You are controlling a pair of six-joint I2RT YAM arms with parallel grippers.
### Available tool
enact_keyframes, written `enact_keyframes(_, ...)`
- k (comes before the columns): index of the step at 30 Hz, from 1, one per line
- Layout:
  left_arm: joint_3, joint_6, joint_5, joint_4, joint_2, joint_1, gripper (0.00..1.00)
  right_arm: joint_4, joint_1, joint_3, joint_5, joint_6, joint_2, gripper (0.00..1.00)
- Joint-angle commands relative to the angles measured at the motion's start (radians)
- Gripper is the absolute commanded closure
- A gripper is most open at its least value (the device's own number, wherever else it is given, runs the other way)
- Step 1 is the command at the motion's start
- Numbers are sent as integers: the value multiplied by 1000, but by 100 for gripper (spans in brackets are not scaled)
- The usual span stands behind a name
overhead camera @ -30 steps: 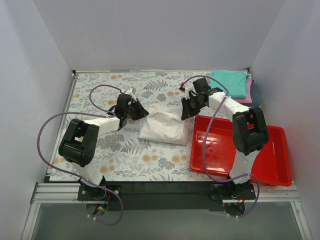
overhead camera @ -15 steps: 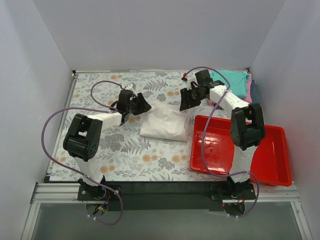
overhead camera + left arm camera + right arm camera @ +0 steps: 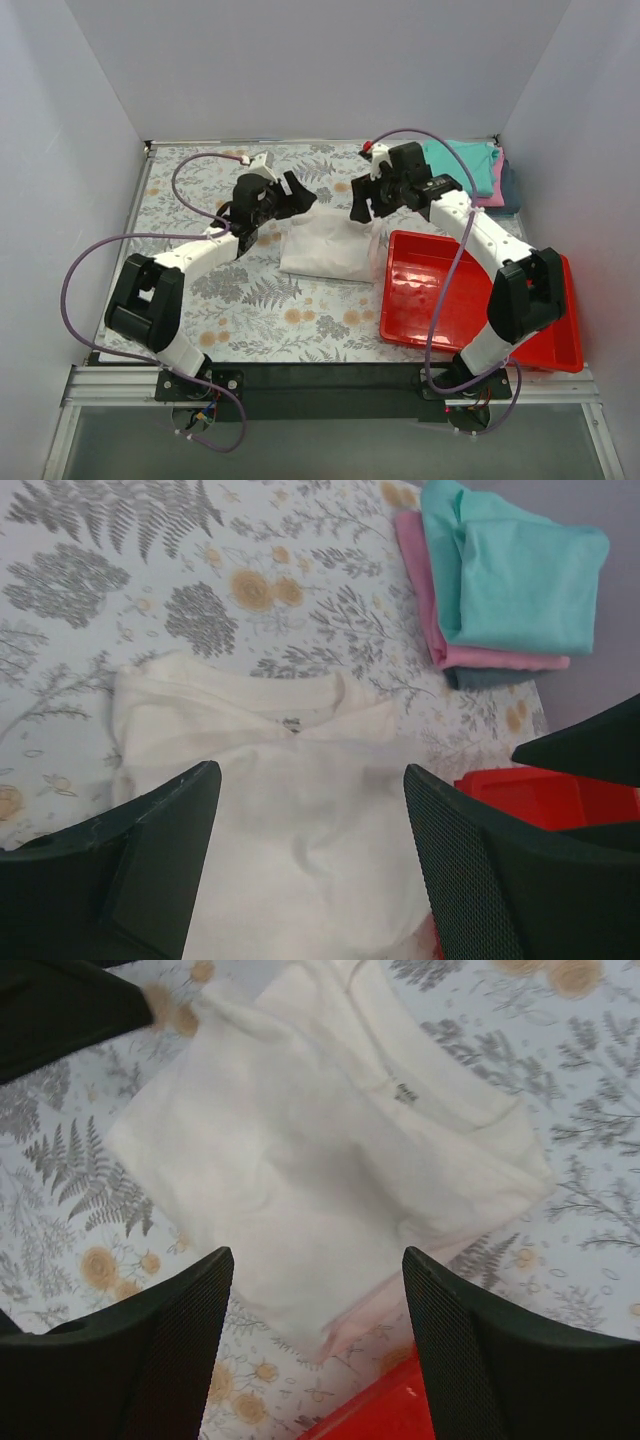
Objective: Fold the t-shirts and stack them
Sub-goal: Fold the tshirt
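Left hand [image 3: 297, 197] and right hand [image 3: 365, 206] hover over the white tee's [image 3: 325, 250] far edge, fingers apart, empty. Recommended: pinch both collar-side corners evenly, keeping the fold square.

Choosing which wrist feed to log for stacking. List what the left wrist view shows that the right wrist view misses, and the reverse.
Left wrist only: the folded stack, teal tee on pink tee on a dark tee. Right wrist only: the white tee's lower folded edges, which the left wrist view cuts off. Both: the white tee with its collar label, the floral table and a corner of the red tray.
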Motion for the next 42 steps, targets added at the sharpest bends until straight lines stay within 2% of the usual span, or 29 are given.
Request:
enact_keyframes(1, -41, -21, 35, 22, 4, -59, 32, 60, 82, -97, 20, 47, -20, 38)
enact_keyframes(6, -54, -47, 46, 45, 71, -94, 33, 87, 109, -157, 24, 72, 32, 38)
enact_keyframes(13, -87, -71, 40, 97, 125, -140, 33, 72, 111, -143, 156, 93, 161, 36)
enact_keyframes(23, -106, -80, -11, 100, 266, -137, 33, 74, 140, -86, 135, 81, 308, 36)
enact_keyframes(26, -141, -93, -55, 82, 256, -121, 33, 75, 172, -54, 126, 73, 334, 36)
enact_keyframes(36, -396, -104, -150, 57, 95, -9, 32, 74, 280, 58, 37, 76, 413, 36)
enact_keyframes(42, -390, -88, -154, 51, 105, -2, 32, 77, 257, 44, 63, 104, 350, 34)
